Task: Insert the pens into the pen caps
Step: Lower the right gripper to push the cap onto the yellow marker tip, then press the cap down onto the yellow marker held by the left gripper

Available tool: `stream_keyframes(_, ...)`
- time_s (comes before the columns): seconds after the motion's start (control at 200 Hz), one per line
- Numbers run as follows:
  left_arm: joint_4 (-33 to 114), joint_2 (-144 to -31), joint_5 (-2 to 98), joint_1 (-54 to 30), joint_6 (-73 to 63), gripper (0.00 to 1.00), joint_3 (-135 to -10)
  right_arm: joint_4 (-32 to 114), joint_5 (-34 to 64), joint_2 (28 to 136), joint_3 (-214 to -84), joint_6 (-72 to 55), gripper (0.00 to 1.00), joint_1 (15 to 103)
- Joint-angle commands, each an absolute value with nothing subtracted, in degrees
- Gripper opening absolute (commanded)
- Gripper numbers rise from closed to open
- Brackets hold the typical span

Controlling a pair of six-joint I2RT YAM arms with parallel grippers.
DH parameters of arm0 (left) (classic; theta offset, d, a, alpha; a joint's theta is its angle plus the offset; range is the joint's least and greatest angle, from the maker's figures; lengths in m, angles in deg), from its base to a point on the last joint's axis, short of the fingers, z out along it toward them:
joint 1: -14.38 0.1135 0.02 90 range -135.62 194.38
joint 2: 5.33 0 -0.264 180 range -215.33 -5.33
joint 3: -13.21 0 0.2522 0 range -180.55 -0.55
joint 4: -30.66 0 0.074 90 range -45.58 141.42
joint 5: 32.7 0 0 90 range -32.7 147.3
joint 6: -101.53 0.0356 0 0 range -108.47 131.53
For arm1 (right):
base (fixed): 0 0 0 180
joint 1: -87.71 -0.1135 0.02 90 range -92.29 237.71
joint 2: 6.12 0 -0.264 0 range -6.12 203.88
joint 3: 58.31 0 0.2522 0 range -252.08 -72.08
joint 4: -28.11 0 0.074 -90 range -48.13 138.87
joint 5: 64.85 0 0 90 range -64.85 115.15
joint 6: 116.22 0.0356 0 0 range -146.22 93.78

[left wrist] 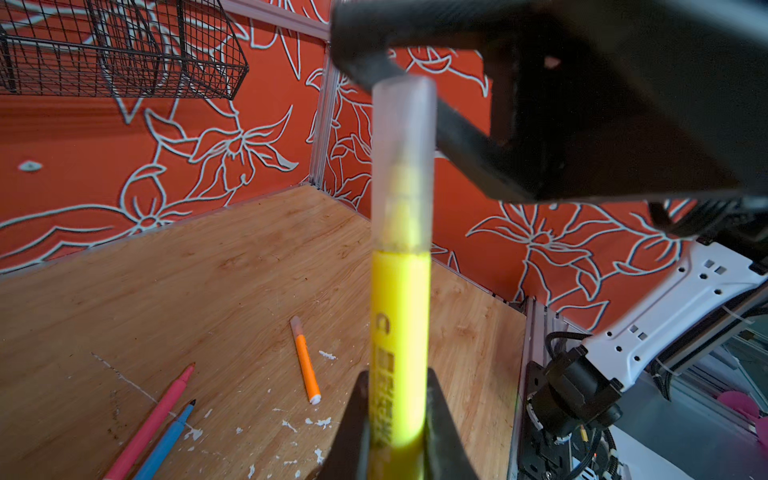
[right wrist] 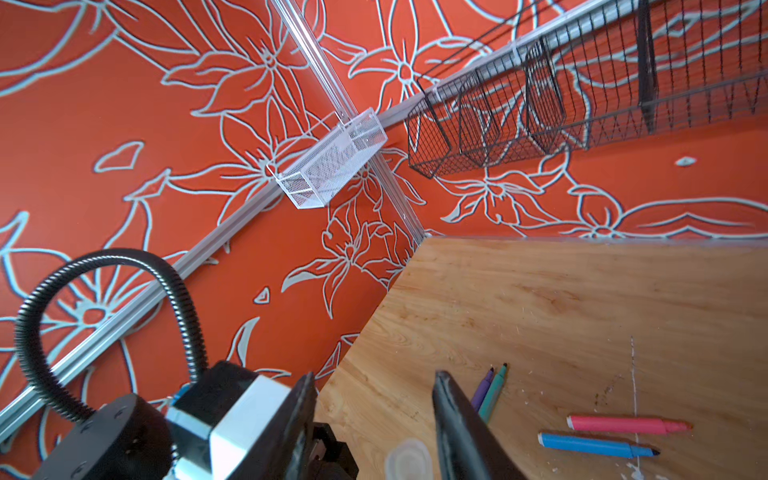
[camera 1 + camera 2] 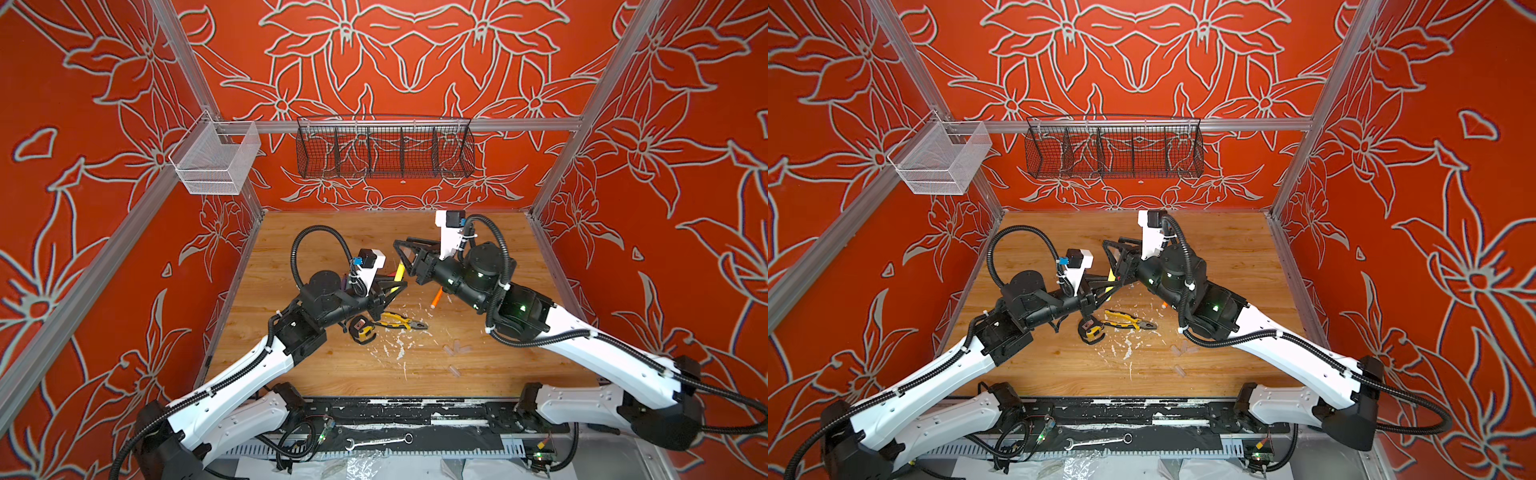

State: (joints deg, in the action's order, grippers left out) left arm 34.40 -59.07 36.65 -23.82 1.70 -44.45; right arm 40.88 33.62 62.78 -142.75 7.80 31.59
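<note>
My left gripper (image 1: 397,374) is shut on the yellow pen (image 1: 401,332), held above the table in both top views (image 3: 399,272) (image 3: 1111,276). A clear pen cap (image 1: 403,158) sits over its tip. My right gripper (image 2: 374,376) is open, its jaws apart on either side of the cap's end (image 2: 409,457) without clamping it. Purple (image 2: 484,388), green (image 2: 494,395), pink (image 2: 623,424) and blue (image 2: 594,444) pens lie uncapped on the table. The orange pen (image 1: 306,365) lies with a cap on its tip. Loose clear caps (image 3: 455,348) lie near the front right.
Yellow-handled pliers (image 3: 399,322) and a tape measure (image 3: 359,330) lie under my left arm among white flecks. A black wire basket (image 3: 384,145) and a white mesh basket (image 3: 216,160) hang on the rails. Red patterned walls close in the table.
</note>
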Motion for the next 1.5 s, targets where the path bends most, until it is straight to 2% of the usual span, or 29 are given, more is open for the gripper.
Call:
stream_keyframes(0.0, 32.53, -58.05, 35.66, -23.77, 2.53, 0.0, -44.42, 42.75, 31.87, 63.83, -145.11, 9.58, 0.42, 32.25)
stream_keyframes(0.085, 32.14, -57.38, 36.84, -23.74, 2.58, 0.0, -43.56, 42.29, 31.72, 63.85, -144.55, 9.86, 0.35, 32.33)
stream_keyframes(0.24, 32.85, -57.15, 39.52, -23.75, 1.91, 0.0, -43.91, 41.36, 30.92, 64.84, -144.32, 10.39, 0.11, 32.34)
stream_keyframes(0.445, 35.19, -56.74, 43.06, -23.76, 1.29, 0.0, -44.75, 38.71, 28.66, 67.94, -144.68, 14.9, 0.0, 31.84)
stream_keyframes(0.5, 35.72, -57.25, 43.44, -23.76, 0.68, 0.0, -45.44, 38.16, 28.89, 68.66, -143.57, 15.27, 0.0, 30.17)
stream_keyframes(0.585, 37.1, -57.89, 42.47, -23.77, 0.06, 0.0, -46.6, 29.7, 31.67, 68.52, -137.4, 12.36, 0.0, 26.58)
stream_keyframes(0.731, 35.39, -57.89, 42.21, -23.76, -1.15, 0.0, -45.22, 31.68, 34.56, 63.84, -131.95, 9.05, 0.0, 24.96)
stream_keyframes(0.916, 33.95, -57.97, 41.43, -23.77, -2.01, 0.0, -45.24, 33.61, 31.87, 55.57, -122.06, 6.8, 0.0, 24.96)
stream_keyframes(1.051, 33.53, -57.55, 43.27, -23.72, -1.63, 0.0, -44.7, 37.74, 30.78, 52.59, -120.02, 6.88, 0.0, 25.0)
stream_keyframes(1.136, 31.59, -57.2, 44.58, -23.76, -1.39, 0.0, -43.76, 30.37, 28.29, 51.13, -115.11, 10.17, 0.0, 24.79)
stream_keyframes(1.241, 30.5, -56.88, 44.9, -23.72, -0.37, 0.0, -43.37, 19.99, 27.34, 52.29, -110.15, 14.46, 0.0, 22.92)
stream_keyframes(1.496, 28.48, -55.71, 55.72, -23.76, 1.02, 0.0, -40.78, 12.96, 34.55, 61.03, -109.23, 15.29, 0.0, 15.53)
